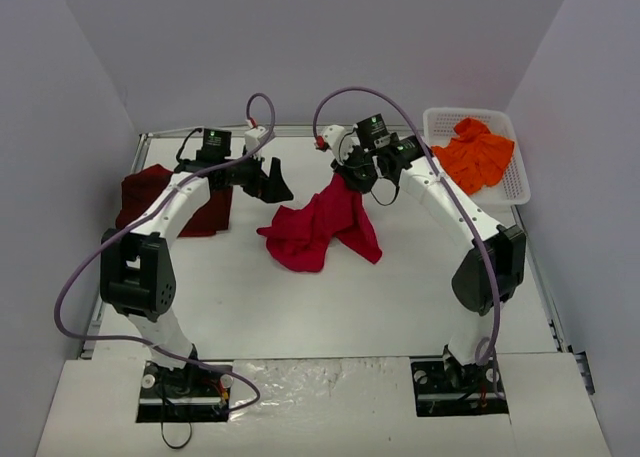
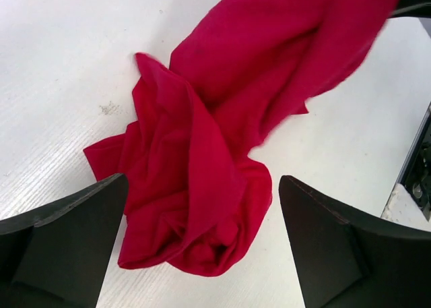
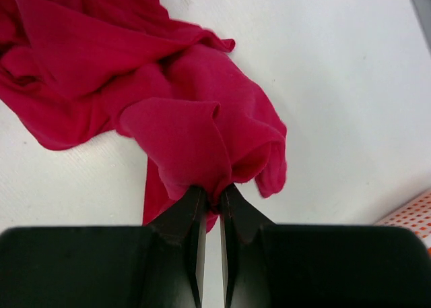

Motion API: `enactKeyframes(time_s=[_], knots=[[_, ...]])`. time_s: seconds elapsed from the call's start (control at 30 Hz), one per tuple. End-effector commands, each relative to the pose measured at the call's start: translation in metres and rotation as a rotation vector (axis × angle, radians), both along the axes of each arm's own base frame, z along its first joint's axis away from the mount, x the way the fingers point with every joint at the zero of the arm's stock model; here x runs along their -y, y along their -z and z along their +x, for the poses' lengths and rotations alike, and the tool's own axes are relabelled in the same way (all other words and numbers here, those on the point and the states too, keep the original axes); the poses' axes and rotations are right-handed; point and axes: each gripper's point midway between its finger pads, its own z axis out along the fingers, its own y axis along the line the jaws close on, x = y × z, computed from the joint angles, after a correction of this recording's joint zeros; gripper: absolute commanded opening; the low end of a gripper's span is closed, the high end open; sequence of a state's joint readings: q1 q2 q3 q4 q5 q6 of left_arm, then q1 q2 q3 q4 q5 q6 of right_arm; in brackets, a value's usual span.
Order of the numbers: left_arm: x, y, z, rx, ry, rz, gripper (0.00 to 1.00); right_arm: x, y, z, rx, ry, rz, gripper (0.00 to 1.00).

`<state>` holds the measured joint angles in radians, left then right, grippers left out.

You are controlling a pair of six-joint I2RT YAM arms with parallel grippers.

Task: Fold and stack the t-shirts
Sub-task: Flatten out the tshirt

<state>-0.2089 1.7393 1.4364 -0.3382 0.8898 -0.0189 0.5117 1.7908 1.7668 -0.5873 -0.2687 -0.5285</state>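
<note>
at the far left edge of the counter the dark maroon t-shirt lies in a flat, roughly squared heap, partly behind the left arm. just right of it the left jaws hang wide apart above the counter, holding nothing; in the left wrist view their two dark fingers stand on either side of the near end of the bright red t-shirt, apart from the cloth. the bright red t-shirt sits near the middle of the counter, crumpled, its lower part bunched on the surface and its far right end lifted. the right jaws are closed narrow on that lifted end: in the right wrist view the fingers pinch a rolled fold of the red cloth between their tips, and the rest trails down to the left. at the far right corner the orange t-shirt lies rumpled in the white lattice basket, within its rims.
</note>
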Motion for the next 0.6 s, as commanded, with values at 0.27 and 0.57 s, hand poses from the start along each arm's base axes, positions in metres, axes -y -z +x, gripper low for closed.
enactKeyframes(time_s=[0.27,0.57], knots=[[-0.01,0.015,0.019,-0.017,-0.06,0.11,0.94,0.02,0.016,0.005,-0.021,0.025,-0.02,0.0],[0.044,0.017,0.041,-0.033,0.065,0.095,0.94,0.047,0.035,-0.008,-0.063,0.064,-0.031,0.0]])
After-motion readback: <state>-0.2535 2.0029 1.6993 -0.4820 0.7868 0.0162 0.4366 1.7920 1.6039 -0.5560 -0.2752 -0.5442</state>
